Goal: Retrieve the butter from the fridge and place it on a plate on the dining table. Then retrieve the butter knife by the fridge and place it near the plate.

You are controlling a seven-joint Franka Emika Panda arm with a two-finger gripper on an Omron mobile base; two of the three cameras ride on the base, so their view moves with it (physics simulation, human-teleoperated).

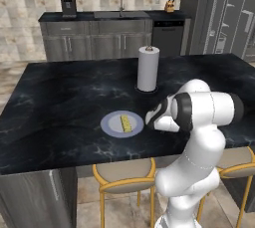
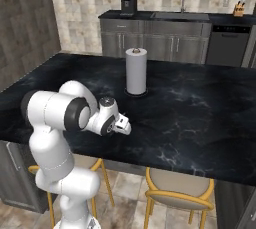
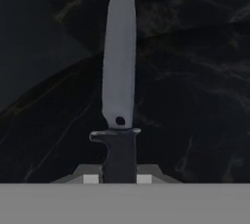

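Black, white-veined marble is spreading under me, the dining table (image 1: 60,107) running wide and bare toward 12 o'clock, its near edge lying just below my wrist with yellow-framed stools (image 1: 124,182) tucked beneath. My gripper (image 3: 117,179) is hanging low over the tabletop, and its jaws are clamping the dark handle of the butter knife (image 3: 119,76), whose grey blade is pointing straight out to 12 o'clock in the hand view. Just at 9 o'clock of my hand, the plate (image 1: 110,125) is carrying the butter (image 1: 126,123). Farther on, a paper towel roll (image 1: 148,68) is standing upright; beyond it, the fridge (image 1: 229,18) is rising at 1 o'clock.
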